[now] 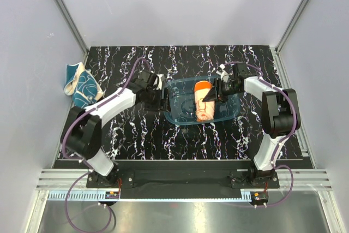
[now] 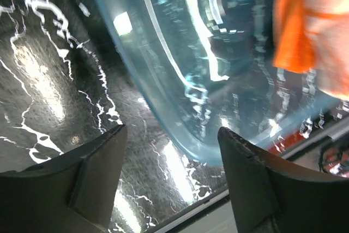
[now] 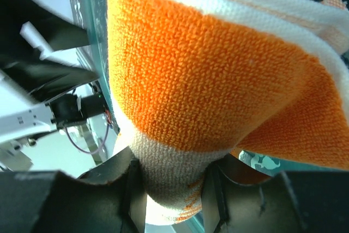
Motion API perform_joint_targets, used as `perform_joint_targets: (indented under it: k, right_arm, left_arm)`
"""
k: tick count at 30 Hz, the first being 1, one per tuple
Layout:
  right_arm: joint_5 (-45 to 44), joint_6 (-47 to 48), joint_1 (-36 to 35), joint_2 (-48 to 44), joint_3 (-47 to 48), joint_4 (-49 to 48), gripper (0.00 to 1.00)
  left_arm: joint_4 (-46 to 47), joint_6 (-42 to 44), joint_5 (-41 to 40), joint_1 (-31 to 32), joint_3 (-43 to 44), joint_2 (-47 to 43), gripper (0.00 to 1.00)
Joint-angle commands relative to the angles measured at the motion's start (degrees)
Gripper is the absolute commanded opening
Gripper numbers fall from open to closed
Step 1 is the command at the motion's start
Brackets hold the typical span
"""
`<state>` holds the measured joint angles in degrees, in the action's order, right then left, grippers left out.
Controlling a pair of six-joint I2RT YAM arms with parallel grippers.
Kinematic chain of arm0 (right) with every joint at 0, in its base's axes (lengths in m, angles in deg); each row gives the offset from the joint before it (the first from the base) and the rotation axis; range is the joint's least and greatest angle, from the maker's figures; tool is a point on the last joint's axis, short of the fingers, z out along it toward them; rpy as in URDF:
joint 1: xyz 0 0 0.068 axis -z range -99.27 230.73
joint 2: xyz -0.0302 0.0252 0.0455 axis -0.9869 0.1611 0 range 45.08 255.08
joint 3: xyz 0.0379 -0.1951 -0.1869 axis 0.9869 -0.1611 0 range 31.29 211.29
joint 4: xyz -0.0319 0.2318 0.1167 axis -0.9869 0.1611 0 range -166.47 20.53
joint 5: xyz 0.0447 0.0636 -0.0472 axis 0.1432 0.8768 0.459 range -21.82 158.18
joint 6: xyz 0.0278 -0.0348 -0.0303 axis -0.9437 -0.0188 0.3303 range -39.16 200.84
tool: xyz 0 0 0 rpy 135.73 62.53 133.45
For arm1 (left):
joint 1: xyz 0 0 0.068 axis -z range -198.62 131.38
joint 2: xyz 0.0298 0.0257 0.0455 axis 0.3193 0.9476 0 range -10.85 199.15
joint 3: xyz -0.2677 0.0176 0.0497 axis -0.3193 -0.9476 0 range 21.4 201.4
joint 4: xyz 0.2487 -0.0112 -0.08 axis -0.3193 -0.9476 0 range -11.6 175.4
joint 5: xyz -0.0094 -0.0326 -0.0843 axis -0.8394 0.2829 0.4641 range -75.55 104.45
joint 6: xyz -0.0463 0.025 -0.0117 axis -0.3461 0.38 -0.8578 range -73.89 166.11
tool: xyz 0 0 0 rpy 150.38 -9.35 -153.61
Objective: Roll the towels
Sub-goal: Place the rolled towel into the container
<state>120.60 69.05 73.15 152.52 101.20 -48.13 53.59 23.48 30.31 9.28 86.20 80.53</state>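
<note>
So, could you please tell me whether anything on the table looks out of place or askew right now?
The teal towel with white swirls lies crumpled and unrolled, straddling the far-left edge of the black marbled mat, well away from the translucent blue plastic tray where the right gripper pinches the orange and peach towel.

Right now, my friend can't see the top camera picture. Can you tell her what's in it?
The right tool pinches an orange towel lying inside a clear blue tray in the middle of a black marbled table. The left tool is open beside the tray's left wall. A teal towel sits crumpled at the table's far left edge.
</note>
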Motion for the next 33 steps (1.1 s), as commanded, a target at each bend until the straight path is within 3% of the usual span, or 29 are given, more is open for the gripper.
perform_joint_targets:
  k: [1, 4, 6, 7, 10, 11, 18, 26, 29, 30, 33]
  right_arm:
    - [4.8, 5.4, -0.6, -2.8, 1.5, -2.4, 0.09]
    - [3.7, 8.1, -0.6, -2.3, 2.2, -1.1, 0.09]
    - [2.4, 9.1, -0.7, -2.7, 2.1, -1.3, 0.10]
    - [1.8, 10.4, -0.8, -2.8, 2.1, -1.3, 0.09]
    - [-3.3, 14.0, -1.0, -3.1, 3.3, 1.4, 0.10]
    - [-5.9, 15.2, -1.0, -2.8, 4.4, 2.3, 0.10]
    - [-12.4, 20.0, -1.0, 0.7, 6.6, 6.5, 0.15]
    - [-26.8, 18.8, -1.5, -1.5, 4.4, 9.5, 0.19]
    - [-33.2, 17.9, -1.7, -1.9, 4.8, 11.4, 0.26]
    - [-34.7, 17.0, -1.6, -1.7, 5.1, 12.1, 0.35]
    - [-36.7, 15.1, -1.7, -1.4, 5.9, 14.3, 0.45]
  left_arm:
    - [2.1, -3.6, -1.7, -0.3, 1.5, 2.9, 0.71]
    - [4.5, -4.6, -0.2, -0.1, 1.1, 4.4, 0.69]
    - [5.5, -4.7, 0.4, 0.2, 1.4, 5.0, 0.62]
    - [5.5, -4.8, 0.2, 0.3, 2.2, 6.0, 0.42]
    - [3.8, -4.0, -1.8, 0.2, 4.5, 7.7, 0.15]
    - [3.0, -3.1, -2.4, 0.3, 5.1, 8.0, 0.12]
    - [-5.7, 0.6, -11.5, -0.1, 9.9, 9.8, 0.07]
    - [-10.1, 0.7, -10.1, -2.1, 11.6, 9.6, 0.07]
    - [-11.0, 0.7, -10.1, -3.4, 11.4, 9.8, 0.06]
    - [-10.8, 0.6, -9.8, -3.8, 10.8, 9.9, 0.06]
    - [-10.2, -0.1, -9.1, -5.2, 9.9, 9.6, 0.06]
